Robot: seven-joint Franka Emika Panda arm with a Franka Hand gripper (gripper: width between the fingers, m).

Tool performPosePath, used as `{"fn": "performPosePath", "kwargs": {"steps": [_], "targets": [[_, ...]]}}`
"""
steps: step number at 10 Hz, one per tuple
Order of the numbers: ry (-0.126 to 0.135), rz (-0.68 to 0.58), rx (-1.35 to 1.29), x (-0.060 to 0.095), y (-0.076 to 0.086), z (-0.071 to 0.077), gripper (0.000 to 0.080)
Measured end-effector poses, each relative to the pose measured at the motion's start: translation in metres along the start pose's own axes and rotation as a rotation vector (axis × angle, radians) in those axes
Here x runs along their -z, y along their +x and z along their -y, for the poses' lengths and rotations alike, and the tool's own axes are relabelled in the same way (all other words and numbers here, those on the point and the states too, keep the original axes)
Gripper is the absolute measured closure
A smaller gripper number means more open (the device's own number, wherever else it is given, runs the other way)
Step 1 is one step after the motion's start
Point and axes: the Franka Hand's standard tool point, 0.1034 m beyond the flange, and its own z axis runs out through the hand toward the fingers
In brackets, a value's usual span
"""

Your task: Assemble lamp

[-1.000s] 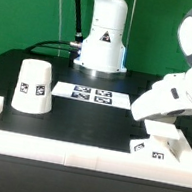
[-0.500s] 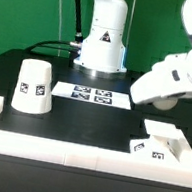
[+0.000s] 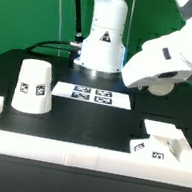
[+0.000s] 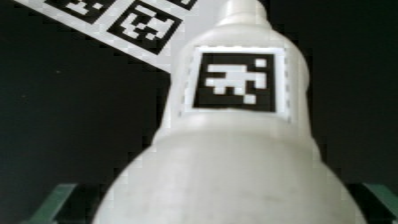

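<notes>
My gripper (image 3: 158, 87) is shut on the rounded white bulb piece (image 3: 162, 89) and holds it in the air above the table, towards the exterior view's right. In the wrist view the bulb (image 4: 222, 150) fills the picture with a square marker on its neck, and my fingers (image 4: 64, 200) show dimly at its two sides. The flat square base (image 3: 157, 143) lies low at the exterior view's right, inside the corner of the white rail. The tapered shade (image 3: 32, 83) stands mouth down at the exterior view's left, apart from my gripper.
The marker board (image 3: 94, 95) lies flat mid-table and also shows in the wrist view (image 4: 128, 22) beyond the bulb. A white rail (image 3: 74, 153) runs along the table's front edge. The robot's base (image 3: 101, 39) stands at the back.
My arm has risen and moved towards the exterior view's left, lifting the bulb up from beside the base.
</notes>
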Motion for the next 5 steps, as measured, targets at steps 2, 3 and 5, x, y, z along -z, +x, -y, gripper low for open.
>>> {"fn": "performPosePath", "kwargs": {"steps": [2, 3, 5], "targets": [[-0.002, -0.146, 0.021, 0.007, -0.011, -0.018, 0.0223], [0.000, -0.208, 0.017, 0.019, -0.014, -0.025, 0.0223], [-0.018, -0.304, 0.012, 0.048, -0.021, -0.038, 0.0223]]}}
